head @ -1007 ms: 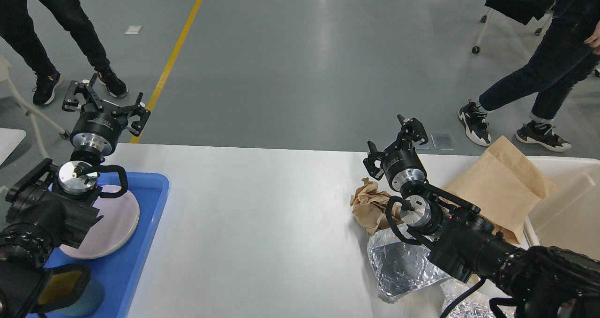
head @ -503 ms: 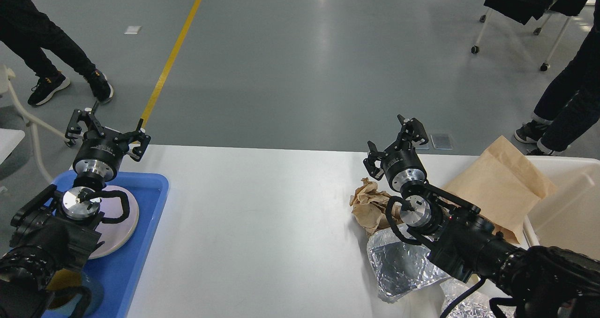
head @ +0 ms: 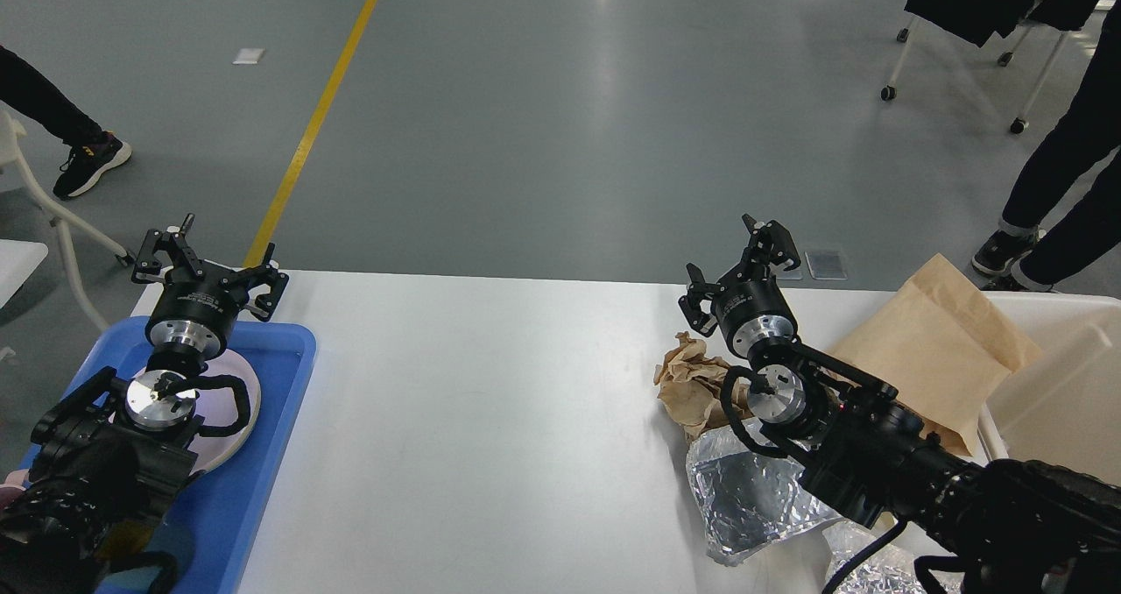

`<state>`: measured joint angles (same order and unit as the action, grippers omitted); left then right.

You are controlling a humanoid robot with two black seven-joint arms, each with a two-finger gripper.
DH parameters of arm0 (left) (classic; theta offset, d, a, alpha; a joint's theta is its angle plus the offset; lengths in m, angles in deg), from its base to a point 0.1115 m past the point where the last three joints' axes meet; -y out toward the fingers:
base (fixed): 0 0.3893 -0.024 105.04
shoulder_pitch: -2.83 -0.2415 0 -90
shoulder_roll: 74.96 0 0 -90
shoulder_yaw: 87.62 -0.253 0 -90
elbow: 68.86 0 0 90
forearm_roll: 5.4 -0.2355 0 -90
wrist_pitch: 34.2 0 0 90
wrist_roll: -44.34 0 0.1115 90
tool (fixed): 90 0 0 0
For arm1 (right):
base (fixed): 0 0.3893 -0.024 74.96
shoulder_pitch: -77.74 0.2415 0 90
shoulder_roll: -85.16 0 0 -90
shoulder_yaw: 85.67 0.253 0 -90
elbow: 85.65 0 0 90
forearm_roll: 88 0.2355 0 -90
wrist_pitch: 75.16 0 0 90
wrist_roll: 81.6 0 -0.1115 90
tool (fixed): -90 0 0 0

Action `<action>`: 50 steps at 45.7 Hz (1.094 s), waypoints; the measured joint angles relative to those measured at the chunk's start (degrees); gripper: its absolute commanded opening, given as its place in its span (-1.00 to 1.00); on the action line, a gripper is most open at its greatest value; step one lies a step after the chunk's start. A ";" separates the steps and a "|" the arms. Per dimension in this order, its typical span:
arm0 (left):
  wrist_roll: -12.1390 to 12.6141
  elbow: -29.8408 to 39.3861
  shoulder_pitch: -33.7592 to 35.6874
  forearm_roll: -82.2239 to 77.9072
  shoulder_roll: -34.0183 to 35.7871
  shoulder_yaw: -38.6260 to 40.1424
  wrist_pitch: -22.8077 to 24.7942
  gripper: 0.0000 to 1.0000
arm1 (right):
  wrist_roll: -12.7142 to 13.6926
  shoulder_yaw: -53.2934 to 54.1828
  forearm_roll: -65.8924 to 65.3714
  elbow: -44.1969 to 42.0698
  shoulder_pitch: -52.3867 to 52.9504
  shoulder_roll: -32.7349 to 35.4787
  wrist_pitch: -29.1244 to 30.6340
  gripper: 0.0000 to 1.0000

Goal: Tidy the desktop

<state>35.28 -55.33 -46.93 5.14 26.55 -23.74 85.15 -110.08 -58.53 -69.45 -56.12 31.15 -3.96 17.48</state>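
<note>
2 grippers, left [head: 210, 259] and right [head: 741, 258], fingers apart, empty, above desktop [head: 473, 419].

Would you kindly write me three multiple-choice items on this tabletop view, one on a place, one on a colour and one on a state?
1. Where does the crumpled brown paper lie?
A. in the tray
B. on the desktop, by the right arm
C. on the floor

2. What colour is the tray at the left?
A. blue
B. red
C. green

3. How do the two grippers stand?
A. both clamped on paper
B. one holds the plate
C. both open and holding nothing

Answers:
1. B: the paper rests on the white top just left of the right arm, above the foil.
2. A: the tray's rim and floor are plain blue around the pale plate.
3. C: the left gripper and the right gripper show spread fingers with nothing between them.
</note>
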 measured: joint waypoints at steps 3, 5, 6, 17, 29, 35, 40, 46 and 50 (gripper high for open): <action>0.00 0.00 0.00 0.00 0.00 0.01 0.00 0.93 | 0.00 0.01 0.00 0.00 0.00 0.00 0.00 1.00; 0.00 0.00 0.00 0.00 0.00 0.02 0.00 0.93 | 0.00 0.01 0.00 0.00 0.00 0.00 0.00 1.00; 0.00 0.00 0.00 0.00 0.00 0.02 0.00 0.93 | 0.00 0.01 0.00 0.00 0.00 0.00 0.00 1.00; 0.00 0.00 -0.01 0.00 -0.01 0.02 0.00 0.93 | 0.00 0.01 0.00 0.00 0.00 0.00 0.00 1.00; 0.00 0.00 -0.01 0.00 -0.01 0.02 0.00 0.93 | 0.00 0.00 0.00 0.00 0.00 0.00 0.00 1.00; 0.00 0.00 -0.01 0.00 -0.01 0.02 0.00 0.93 | 0.00 -0.01 0.00 0.00 0.00 0.00 0.00 1.00; 0.00 0.00 -0.01 0.00 -0.01 0.02 0.00 0.93 | 0.00 -0.01 0.00 0.00 0.00 0.00 0.00 1.00; 0.00 0.00 -0.01 0.01 -0.01 0.02 0.00 0.93 | 0.00 -0.01 0.00 0.00 0.00 0.00 0.00 1.00; 0.00 0.00 -0.01 0.01 -0.01 0.02 0.00 0.93 | 0.00 -0.01 0.00 0.00 0.00 0.00 0.00 1.00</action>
<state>35.28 -55.33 -46.94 5.15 26.55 -23.72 85.15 -110.08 -58.54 -69.45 -56.12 31.15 -3.96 17.48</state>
